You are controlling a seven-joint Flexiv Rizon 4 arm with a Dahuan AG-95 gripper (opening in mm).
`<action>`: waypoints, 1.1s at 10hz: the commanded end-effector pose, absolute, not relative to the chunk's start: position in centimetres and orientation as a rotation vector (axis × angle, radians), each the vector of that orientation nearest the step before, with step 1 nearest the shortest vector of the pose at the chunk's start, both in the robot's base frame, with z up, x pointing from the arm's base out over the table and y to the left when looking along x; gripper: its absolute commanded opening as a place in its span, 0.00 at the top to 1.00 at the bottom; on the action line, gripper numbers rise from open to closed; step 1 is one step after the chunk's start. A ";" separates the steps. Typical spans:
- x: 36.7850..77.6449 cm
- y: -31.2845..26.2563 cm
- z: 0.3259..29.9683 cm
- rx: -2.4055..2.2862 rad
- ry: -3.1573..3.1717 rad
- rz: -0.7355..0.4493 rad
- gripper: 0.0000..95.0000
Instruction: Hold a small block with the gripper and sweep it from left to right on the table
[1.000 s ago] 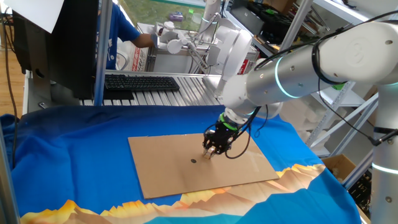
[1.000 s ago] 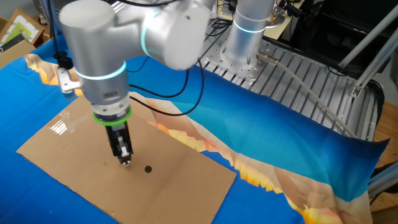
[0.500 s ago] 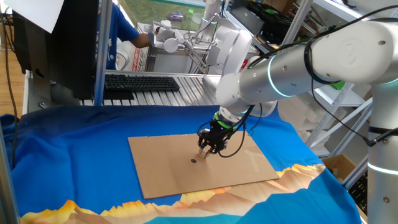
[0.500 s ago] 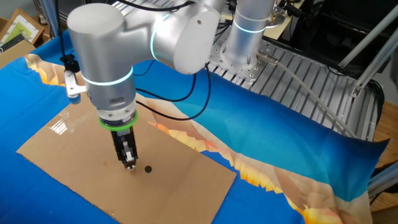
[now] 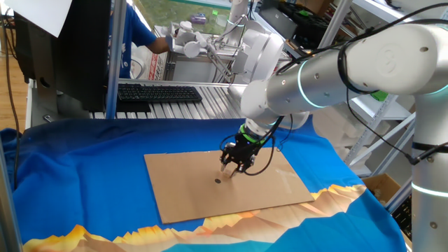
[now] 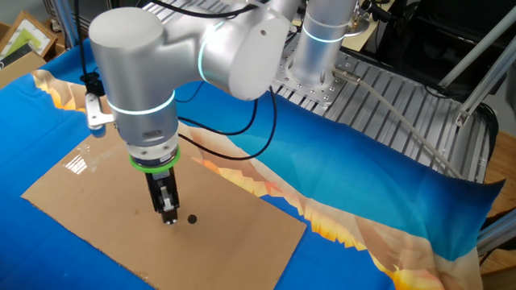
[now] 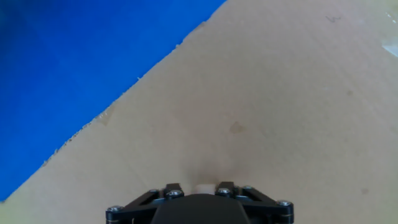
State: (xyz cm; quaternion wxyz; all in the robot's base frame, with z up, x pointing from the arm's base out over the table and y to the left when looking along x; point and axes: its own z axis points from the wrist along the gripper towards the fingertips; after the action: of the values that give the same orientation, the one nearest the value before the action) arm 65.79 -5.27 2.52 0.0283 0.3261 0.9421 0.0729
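Two fixed cameras show you the gripper pointing straight down over the cardboard sheet that lies on the table, its tips at or just above the brown surface, near the sheet's middle. Your hand view gives the closest look: the black gripper fills the bottom edge, and a small pale piece, the small block, sits between the fingers with only its top showing. From these pictures you cannot tell whether the fingers actually press on the block or merely stand either side of it; the gap between them is narrow. In the fixed views the block is too small to make out beneath the fingertips.

In the other fixed view the gripper hangs below the green ring on the white-grey arm, and a small dark dot lies on the cardboard just beside the tips, apart from them. The same dot appears near the gripper in the first fixed view. A blue edge of the table cuts across the upper left corner of your hand view.
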 end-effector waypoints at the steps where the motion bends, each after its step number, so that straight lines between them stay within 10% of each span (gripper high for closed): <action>1: 65.3 -4.9 4.7 0.992 2.969 0.215 0.20; 4: 64.9 -5.0 7.4 0.891 3.087 0.268 0.20; 5: 64.5 -5.2 8.6 0.889 3.135 0.285 0.40; 11: 60.8 -7.1 13.4 0.923 3.226 0.270 0.40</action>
State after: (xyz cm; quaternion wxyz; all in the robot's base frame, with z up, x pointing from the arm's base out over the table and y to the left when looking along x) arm 60.59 -7.05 13.37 -0.1101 0.2711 0.9528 0.0815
